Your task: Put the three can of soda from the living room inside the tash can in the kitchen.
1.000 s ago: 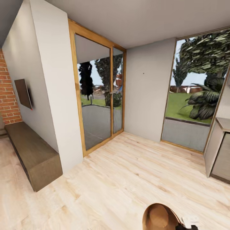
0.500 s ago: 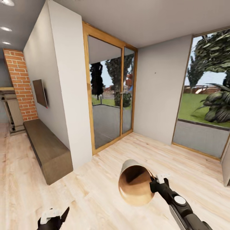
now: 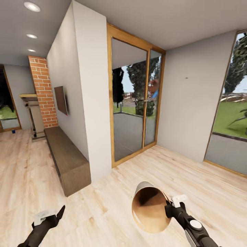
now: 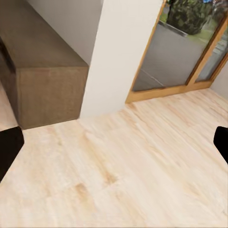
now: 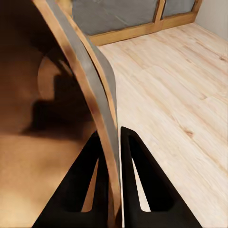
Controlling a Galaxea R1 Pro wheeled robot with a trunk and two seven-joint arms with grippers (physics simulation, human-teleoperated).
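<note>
- The right gripper (image 3: 174,206) is carrying the bucket (image 3: 151,209) in mid-air, low in the head view, its tan mouth tipped towards the camera.
- In the right wrist view the two fingers (image 5: 142,185) are pinched on the bucket's rim (image 5: 102,118), one inside the wall and one outside. A firm clamp, by the look of it.
- The left gripper (image 3: 48,216) hangs low over the floor (image 3: 113,192) with nothing in it; in the left wrist view its dark fingertips (image 4: 9,147) sit far apart at the frame's two sides, so it's spread wide.
- Ahead: the white wall end (image 3: 92,103) and the glass doors (image 3: 135,99). Off to the left the living room opens up with the brick chimney (image 3: 43,92), fireplace (image 3: 32,116), TV (image 3: 61,100) and the long low cabinet (image 3: 67,161).
- A tiny blue speck (image 3: 13,131) sits on the far floor by the back window; possibly the blue can, too small to be sure. The orange cans I can't pick out.
- Step in hand, as I read it: transit, bucket in tow, heading for the cans.
- Next move calls for rolling left past the cabinet into the living room, keeping the bucket clear of the wall end, with the free left gripper ready to pick up.
</note>
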